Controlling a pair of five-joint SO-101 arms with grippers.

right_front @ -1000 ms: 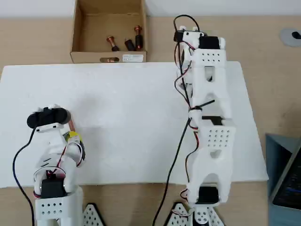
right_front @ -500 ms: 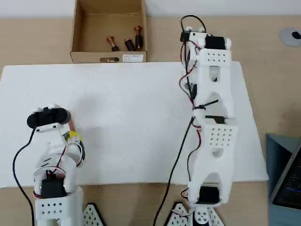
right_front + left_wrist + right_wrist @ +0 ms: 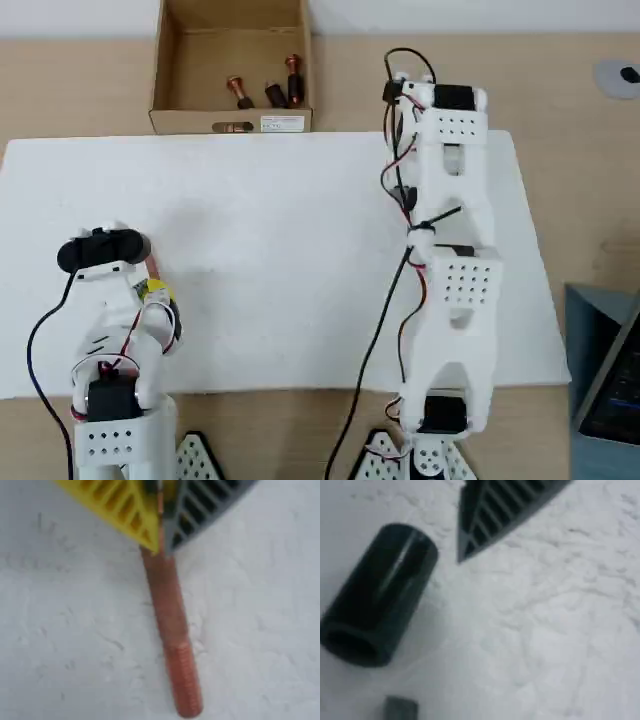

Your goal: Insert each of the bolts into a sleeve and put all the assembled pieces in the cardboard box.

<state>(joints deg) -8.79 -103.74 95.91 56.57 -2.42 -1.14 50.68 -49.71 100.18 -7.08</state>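
A copper bolt [image 3: 172, 630] lies along the white mat, its threaded end pointing away from my left gripper [image 3: 161, 550], whose yellow and grey fingers are shut on its other end. In the high view this gripper [image 3: 153, 283] sits at the mat's near left. A black sleeve [image 3: 377, 595] lies on its side on the mat, its open bore showing. My right gripper [image 3: 430, 632] is open just above the mat, one grey fingertip [image 3: 470, 545] beside the sleeve's far end. The cardboard box [image 3: 165, 70] stands beyond the mat and holds assembled pieces [image 3: 293, 78].
The white mat [image 3: 270, 250] covers most of the table. The right arm [image 3: 450, 200] stretches along the mat's right side and hides what is under it. A dark device [image 3: 605, 380] sits at the right edge.
The right arm's wrist has shifted slightly to the right. The left arm and its bolt have stayed where they were.
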